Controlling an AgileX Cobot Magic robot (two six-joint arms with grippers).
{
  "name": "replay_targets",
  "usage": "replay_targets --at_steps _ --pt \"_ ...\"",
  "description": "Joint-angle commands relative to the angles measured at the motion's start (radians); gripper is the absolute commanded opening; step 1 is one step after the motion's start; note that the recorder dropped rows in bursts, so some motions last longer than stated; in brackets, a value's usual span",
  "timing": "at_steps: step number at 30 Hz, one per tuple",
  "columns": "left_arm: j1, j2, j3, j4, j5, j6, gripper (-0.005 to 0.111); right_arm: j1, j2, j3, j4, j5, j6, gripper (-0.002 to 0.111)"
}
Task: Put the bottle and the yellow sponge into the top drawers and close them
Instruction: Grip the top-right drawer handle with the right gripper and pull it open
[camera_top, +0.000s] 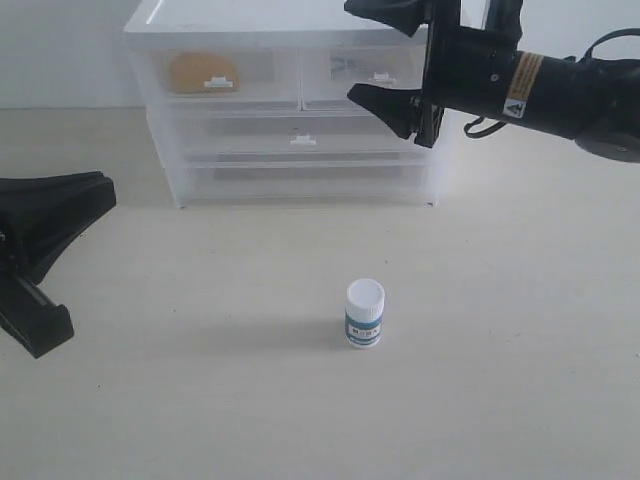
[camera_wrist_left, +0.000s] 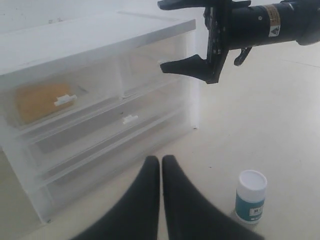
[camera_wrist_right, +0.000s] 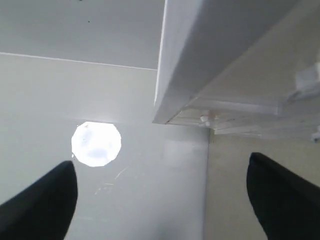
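Our right hand (camera_top: 352, 50) hangs spread wide before the top right drawer (camera_top: 340, 62), which looks shut. Our left hand (camera_wrist_left: 161, 161) lies clenched and empty, near left. We see the bottle (camera_top: 365, 314) upright mid-bench (camera_top: 500, 350) and the yellow sponge (camera_top: 200, 72) inside the top left drawer (camera_top: 255, 68). A skewed tug on the small handle (camera_top: 382, 76) could drag the light cabinet (camera_top: 250, 15).

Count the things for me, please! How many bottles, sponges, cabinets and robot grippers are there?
Bottle: 1
Sponge: 1
Cabinet: 1
Grippers: 2, the left gripper and the right gripper
Total: 5
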Motion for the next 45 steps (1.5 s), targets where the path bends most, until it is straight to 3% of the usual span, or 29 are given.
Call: replay_targets --at_steps 1,14,19,21,38,45 --pt "-0.003 0.006 0.004 -0.01 0.001 -0.009 0.004 -0.051 -0.001 -0.002 -0.078 0.073 0.013 0.085" --pt "-0.003 0.006 0.004 -0.01 -0.008 -0.009 0.004 -0.062 -0.001 -0.002 -0.063 0.188 -0.043 0.083" --pt "-0.003 0.006 0.004 -0.01 -0.008 -0.009 0.004 -0.048 -0.001 -0.002 -0.024 0.196 -0.079 0.056" --pt "-0.003 0.006 0.004 -0.01 -0.008 -0.009 0.004 -0.044 -0.001 -0.006 -0.022 0.211 -0.079 0.05" --pt "-0.003 0.006 0.004 -0.01 -0.008 -0.009 0.004 -0.018 -0.001 -0.024 -0.005 0.287 -0.127 0.049" --pt "-0.003 0.006 0.004 -0.01 -0.008 -0.009 0.004 0.024 -0.001 -0.024 0.081 0.311 -0.2 0.014"
